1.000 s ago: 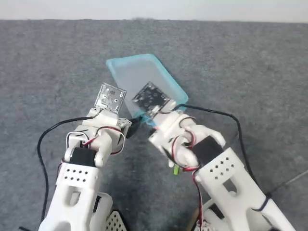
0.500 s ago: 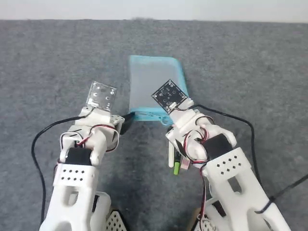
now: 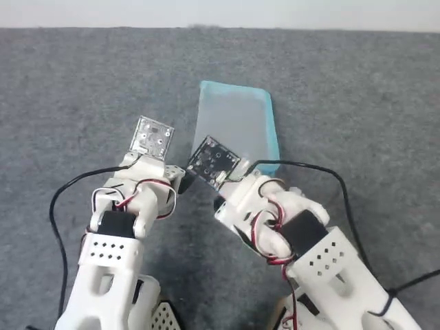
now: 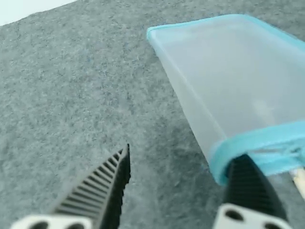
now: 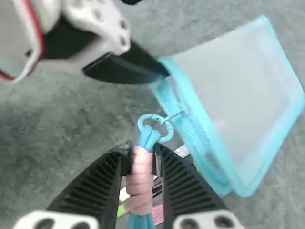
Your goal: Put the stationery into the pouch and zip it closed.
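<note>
On the grey counter [image 3: 75, 82]: clear pouch [image 3: 237, 120] with blue trim, lying flat, long side running away from the arms, a little right of centre.

From above: both arms stretched forward from the near edge and angled inward, wrists close together at the pouch's near end. With the left arm [image 3: 113, 240], nearly straight ahead; with the right arm [image 3: 309, 237], slanting in from the right, wrist over the pouch's near edge.

At the left claw [image 4: 185, 155]: spread wide, gripping nothing. One finger [image 4: 248, 186] against the trim at the pouch's near corner, the other down over bare counter, well apart from the pouch.

At the right claw [image 5: 142, 149]: pinched tight on the pink sleeve [image 5: 140, 179] of the blue zip cord [image 5: 148, 138], leading up to a ring [image 5: 153, 125] hooked to the zip at the pouch's end.

From the right wrist: the left claw's dark finger touching that same corner. From the left wrist: a pale stick [image 4: 299, 179] at the pouch mouth, just beside the finger. Under the right claw, a bit of green [image 5: 125, 208], too hidden to name.
</note>
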### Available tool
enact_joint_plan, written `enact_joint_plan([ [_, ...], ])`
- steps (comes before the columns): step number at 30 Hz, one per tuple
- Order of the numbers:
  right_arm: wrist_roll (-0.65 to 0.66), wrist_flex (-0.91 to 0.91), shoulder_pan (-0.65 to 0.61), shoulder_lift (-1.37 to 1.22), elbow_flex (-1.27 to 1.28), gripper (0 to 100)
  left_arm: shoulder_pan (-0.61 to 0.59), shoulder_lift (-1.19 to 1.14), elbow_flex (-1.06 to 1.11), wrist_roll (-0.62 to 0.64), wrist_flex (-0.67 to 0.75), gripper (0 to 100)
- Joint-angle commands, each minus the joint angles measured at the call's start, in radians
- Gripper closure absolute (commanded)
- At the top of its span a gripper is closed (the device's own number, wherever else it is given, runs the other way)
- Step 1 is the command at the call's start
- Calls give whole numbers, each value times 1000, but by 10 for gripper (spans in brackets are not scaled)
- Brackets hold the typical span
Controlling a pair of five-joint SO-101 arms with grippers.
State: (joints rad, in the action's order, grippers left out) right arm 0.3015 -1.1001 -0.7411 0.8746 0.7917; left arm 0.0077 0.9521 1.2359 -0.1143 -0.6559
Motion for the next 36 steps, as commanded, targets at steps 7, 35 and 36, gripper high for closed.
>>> enact_joint_plan([
  [7, 17, -85, -62, 157, -64, 992, 60, 14, 38, 28, 153, 695],
  [35, 84, -114, 176, 148, -28, 992, -49, 21, 71, 176, 213, 989],
  [36, 84, -96, 200, 107, -31, 992, -66, 21, 70, 186, 212, 989],
])
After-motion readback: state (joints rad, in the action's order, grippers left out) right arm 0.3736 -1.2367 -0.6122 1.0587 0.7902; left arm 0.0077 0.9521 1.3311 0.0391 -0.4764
